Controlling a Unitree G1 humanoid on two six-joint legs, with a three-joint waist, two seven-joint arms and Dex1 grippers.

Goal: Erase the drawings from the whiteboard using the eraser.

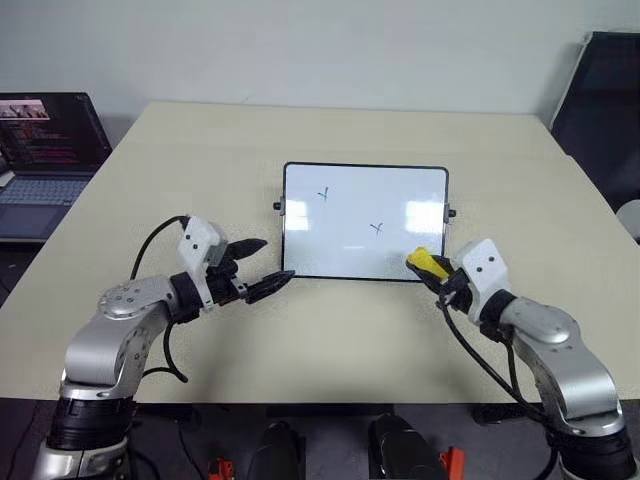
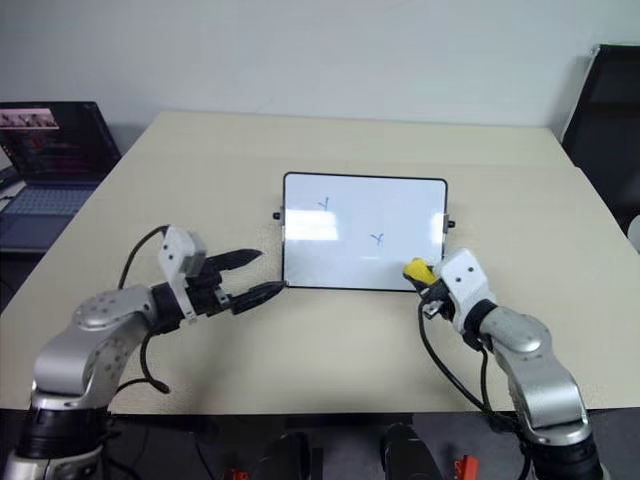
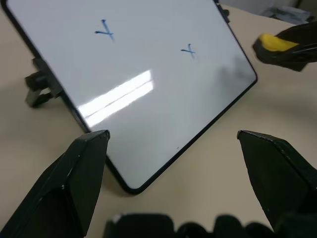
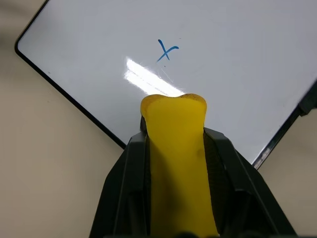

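Laptop (image 1: 45, 150) at table's (image 1: 200, 150) far left edge, left gripper (image 1: 262, 267) spread open just off whiteboard's (image 1: 365, 222) near left corner, two blue drawings (image 1: 323, 193) remained on it, right gripper (image 1: 437, 272) clamped eraser (image 1: 425, 262) over near right corner.

Nothing actually readable here. The whiteboard (image 1: 365, 222) only has two little blue cross scribbles (image 1: 323, 193) (image 1: 377, 229), not letters. The laptop (image 1: 45, 150) screen has lines of text, way too small to make out.
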